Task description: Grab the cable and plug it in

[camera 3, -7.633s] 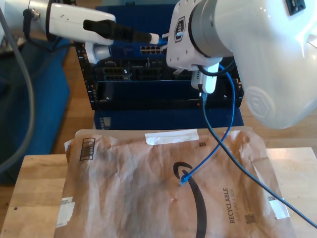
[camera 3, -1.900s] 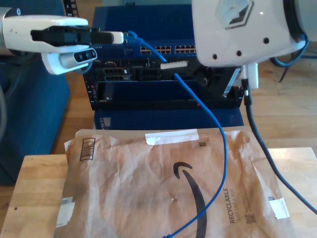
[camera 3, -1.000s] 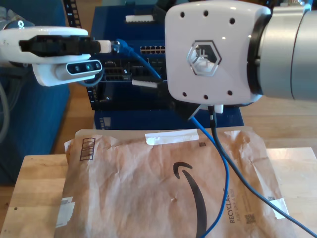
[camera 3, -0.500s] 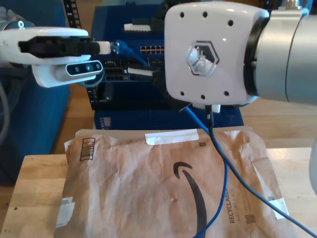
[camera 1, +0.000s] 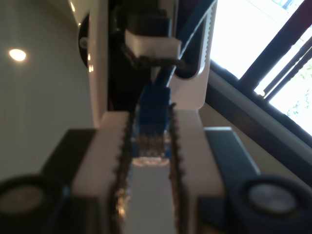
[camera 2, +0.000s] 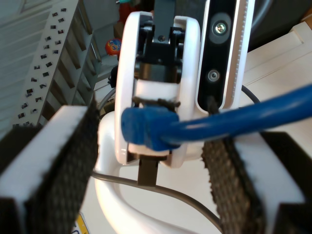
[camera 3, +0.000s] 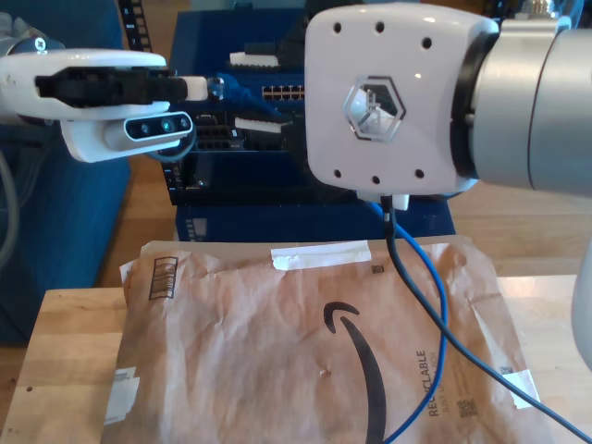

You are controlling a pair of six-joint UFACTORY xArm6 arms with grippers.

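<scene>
Here my first gripper (camera 1: 148, 161) pinches the cable (camera 1: 152, 117)'s plug, apparently; my second gripper (camera 2: 146, 161) gapes around it.

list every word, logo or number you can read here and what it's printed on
"RECYCLABLE": printed sideways on the brown paper mailer, at.
Smaller line beside it: too small to read.
Black curved arrow logo on the mailer: no letters.
Barcode label on the mailer: unreadable.
Hexagon emblem on the arm's white housing: no legible text.
</scene>
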